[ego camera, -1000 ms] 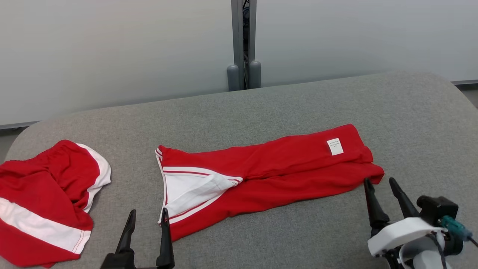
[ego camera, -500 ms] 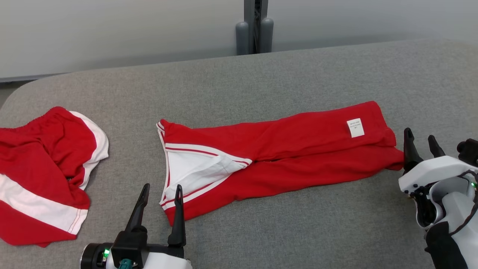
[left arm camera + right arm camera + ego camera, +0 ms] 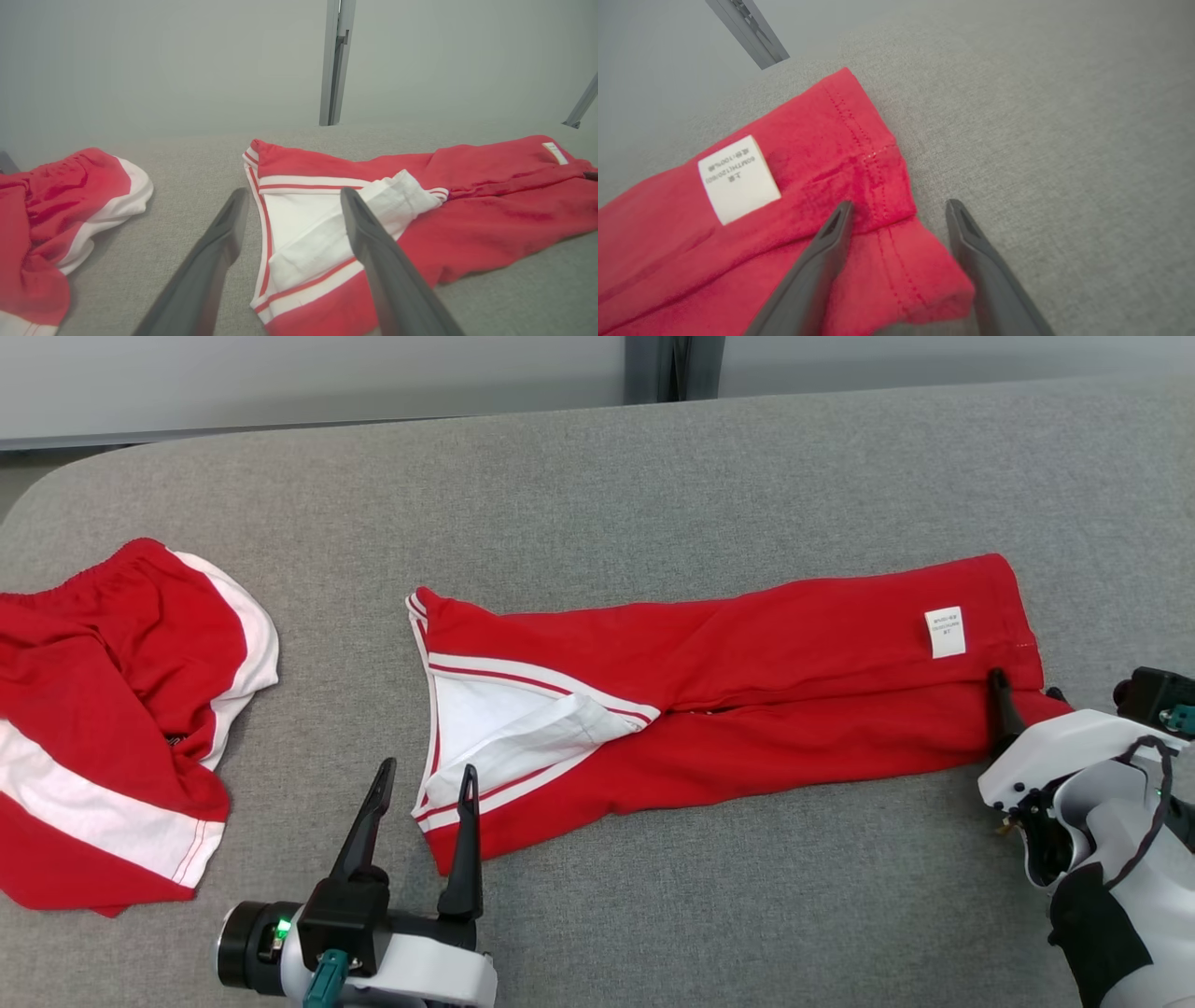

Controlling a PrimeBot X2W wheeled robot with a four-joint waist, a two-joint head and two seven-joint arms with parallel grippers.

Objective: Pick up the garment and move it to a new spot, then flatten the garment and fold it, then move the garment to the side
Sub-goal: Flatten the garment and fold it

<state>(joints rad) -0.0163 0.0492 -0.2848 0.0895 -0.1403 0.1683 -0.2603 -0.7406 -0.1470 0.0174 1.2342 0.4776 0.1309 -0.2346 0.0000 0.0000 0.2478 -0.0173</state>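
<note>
over the last second the head camera has tipped down, so the whole scene sits higher in frame. beyond that, the right tool point(image 3: 1025, 683) has come up from below the garment's right end to its hem, and the left tool point(image 3: 428, 765) has risen further into the lower left. the garment point(image 3: 747, 709), red with a white striped panel at its left end, lies as a long strip across the middle of the grey tabletop point(image 3: 653, 476), with a white label point(image 3: 945, 632) facing up near the right hem. in the right wrist view the right tool stands wide and empty, one finger over the hem corner, the other over bare tabletop. the left tool is wide and empty too, straddling the white panel's edge. a second red and white garment point(image 3: 103, 709) lies crumpled at the left edge.
</note>
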